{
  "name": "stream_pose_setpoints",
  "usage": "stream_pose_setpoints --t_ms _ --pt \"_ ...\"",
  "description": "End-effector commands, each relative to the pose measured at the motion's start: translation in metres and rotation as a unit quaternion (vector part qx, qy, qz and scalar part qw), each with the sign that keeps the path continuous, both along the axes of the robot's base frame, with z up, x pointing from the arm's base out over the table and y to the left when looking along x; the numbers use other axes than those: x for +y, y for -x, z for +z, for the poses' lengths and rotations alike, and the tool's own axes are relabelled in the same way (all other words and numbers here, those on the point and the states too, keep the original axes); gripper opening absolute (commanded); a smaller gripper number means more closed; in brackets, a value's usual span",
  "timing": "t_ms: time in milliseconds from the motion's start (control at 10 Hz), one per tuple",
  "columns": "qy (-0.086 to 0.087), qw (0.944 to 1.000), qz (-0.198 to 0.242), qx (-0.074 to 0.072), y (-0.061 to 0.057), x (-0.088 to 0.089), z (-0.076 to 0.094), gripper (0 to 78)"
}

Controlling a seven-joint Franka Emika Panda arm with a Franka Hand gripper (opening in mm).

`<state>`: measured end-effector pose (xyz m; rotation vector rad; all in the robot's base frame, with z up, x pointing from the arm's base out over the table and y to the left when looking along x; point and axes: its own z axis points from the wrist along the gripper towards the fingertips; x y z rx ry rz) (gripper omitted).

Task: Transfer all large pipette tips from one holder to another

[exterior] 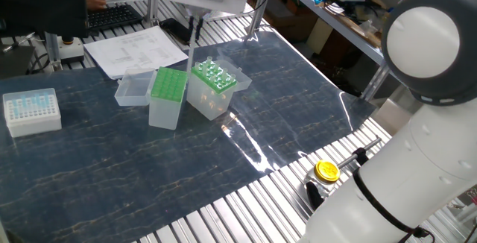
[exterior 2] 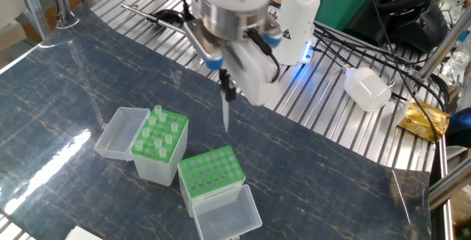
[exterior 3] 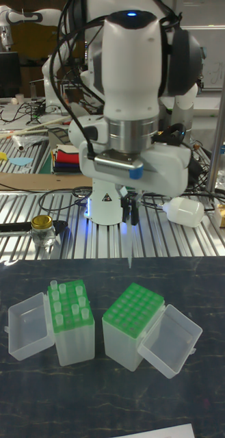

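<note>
— Where's the tip?
— The black fingers point(exterior 2: 229, 91) pinch one long whitish translucent pipette tip point(exterior 2: 226, 115), hanging clear above the tabletop point(exterior 2: 88, 93).
— Anything nearby?
— Two green-topped translucent boxes: the narrower rack point(exterior 3: 135, 308), the wider tip-filled holder point(exterior 3: 68, 307) beside it.

You can see where the pincer point(exterior 3: 129, 205) meets the tip point(exterior 3: 130, 248): its dark fingers close around the tip's upper end. In one fixed view the arm's head is cut by the top edge. The white box's point(exterior: 31, 111) pale-blue tips are too small to count.
</note>
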<state>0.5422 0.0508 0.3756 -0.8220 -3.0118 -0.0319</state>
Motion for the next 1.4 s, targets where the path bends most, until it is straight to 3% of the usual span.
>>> stream_pose_setpoints --t_ms 100,700,1400 --pt "-0.003 0.9998 -0.017 -0.006 -0.005 0.009 -0.005 1.2" --pt "-0.003 0.9966 -0.076 -0.031 -0.016 0.045 -0.027 1.2" --pt "-0.002 0.9954 -0.086 -0.044 -0.024 0.056 -0.040 1.2"
